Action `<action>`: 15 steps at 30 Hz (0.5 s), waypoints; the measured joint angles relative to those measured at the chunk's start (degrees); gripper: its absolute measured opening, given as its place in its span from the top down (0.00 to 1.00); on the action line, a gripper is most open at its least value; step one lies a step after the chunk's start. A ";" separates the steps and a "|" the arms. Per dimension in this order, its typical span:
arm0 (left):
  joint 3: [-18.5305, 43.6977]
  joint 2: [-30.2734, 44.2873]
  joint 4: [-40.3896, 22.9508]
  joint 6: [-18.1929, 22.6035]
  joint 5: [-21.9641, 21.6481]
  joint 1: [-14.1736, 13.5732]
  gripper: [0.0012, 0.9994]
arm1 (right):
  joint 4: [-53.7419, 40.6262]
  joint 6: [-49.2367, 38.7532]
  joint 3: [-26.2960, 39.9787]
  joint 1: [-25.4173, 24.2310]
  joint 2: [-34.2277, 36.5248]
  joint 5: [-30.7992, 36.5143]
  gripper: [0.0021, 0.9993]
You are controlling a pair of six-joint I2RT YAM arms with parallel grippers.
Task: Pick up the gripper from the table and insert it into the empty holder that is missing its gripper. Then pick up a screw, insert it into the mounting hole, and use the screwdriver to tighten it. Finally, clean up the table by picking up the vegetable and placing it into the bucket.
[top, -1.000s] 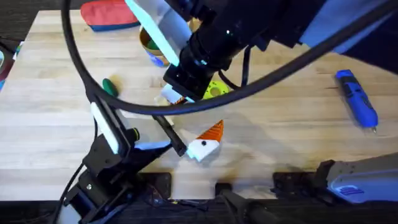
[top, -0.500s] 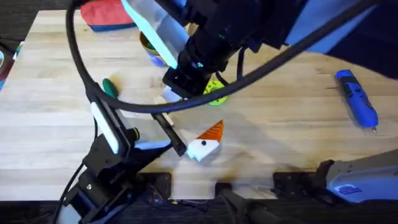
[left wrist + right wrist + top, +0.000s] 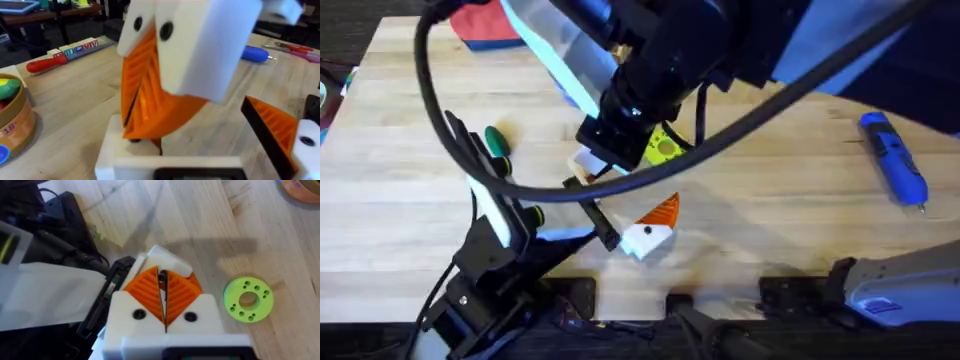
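Observation:
My right gripper (image 3: 598, 156) reaches across the table, shut on the small dark screw at its tips (image 3: 162, 275). It holds the screw at the white piece (image 3: 167, 262) at the far end of the black bar on my left wrist. My left gripper (image 3: 596, 214) is open and low over the table. My left gripper's other finger, a white block with an orange ribbed triangle (image 3: 280, 132), sits at the bar's near end. The blue screwdriver (image 3: 895, 160) lies at the right. The green vegetable (image 3: 498, 140) lies left of centre. The bucket (image 3: 15, 120) stands behind my right arm.
A lime-green disc with holes (image 3: 665, 148) lies beside the right gripper (image 3: 145, 131). A red pouch (image 3: 480, 25) sits at the table's far edge. A red-handled screwdriver (image 3: 47, 62) lies far off. Bare wood stretches between my left gripper and the blue screwdriver.
My right gripper has shifted slightly left and nearer with the screw, closer to the black bar's end. The left arm and the holder have stayed still.

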 joint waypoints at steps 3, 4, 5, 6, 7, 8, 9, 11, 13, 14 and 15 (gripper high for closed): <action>0.00 -0.01 0.01 -0.01 -0.01 0.00 0.01 | 0.00 -0.14 0.00 0.21 -0.01 0.00 1.00; 0.00 -0.01 0.00 0.01 -0.02 0.00 0.01 | 0.00 -0.14 0.00 0.21 -0.01 0.00 1.00; 0.00 -0.01 0.00 0.01 -0.02 0.00 0.01 | 0.00 -0.14 0.00 0.19 -0.02 0.00 1.00; 0.00 -0.01 0.00 0.01 -0.02 0.00 0.01 | -0.01 -0.08 0.00 0.21 -0.02 -0.02 0.97; 0.00 0.00 0.00 0.01 -0.01 0.00 0.01 | -0.01 -0.22 0.00 0.21 -0.02 -0.03 0.88; 0.00 -0.01 0.00 0.01 0.00 0.00 0.01 | -0.02 -0.30 0.00 0.21 0.00 -0.05 0.79; 0.00 -0.01 0.00 0.01 -0.01 0.00 0.01 | -0.03 -0.38 0.00 0.21 -0.02 -0.07 0.72; 0.00 -0.01 0.00 -0.01 -0.02 0.00 0.01 | -0.02 -0.37 0.00 0.19 -0.02 -0.01 0.57; 0.00 0.00 0.00 -0.01 -0.03 0.00 0.01 | 0.04 -0.39 0.04 -0.10 -0.02 0.40 0.35; 0.00 -0.01 0.00 -0.02 -0.03 0.00 0.01 | 0.04 -0.52 0.15 -0.41 -0.04 0.54 0.26; 0.00 -0.01 0.00 -0.01 -0.02 0.00 0.01 | 0.02 -0.60 0.24 -0.89 -0.09 0.66 0.19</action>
